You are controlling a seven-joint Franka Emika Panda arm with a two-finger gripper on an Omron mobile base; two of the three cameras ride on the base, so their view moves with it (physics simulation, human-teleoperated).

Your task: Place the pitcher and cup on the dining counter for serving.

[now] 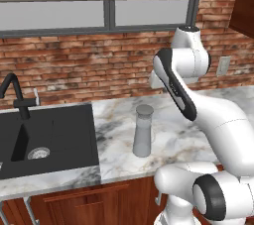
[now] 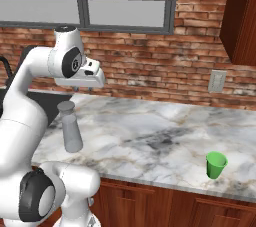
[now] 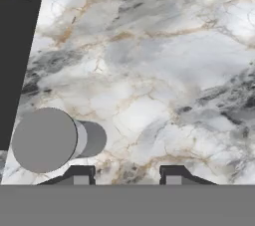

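Veined marble worktop: slim grey pitcher upright, tapered green cup well apart; gripper released.

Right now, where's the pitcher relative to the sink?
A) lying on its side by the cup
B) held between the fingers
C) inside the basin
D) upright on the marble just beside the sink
D: the pitcher stands upright on the marble worktop, just beside the black sink. The cup stands far off along the same worktop, and the open fingers hold nothing.
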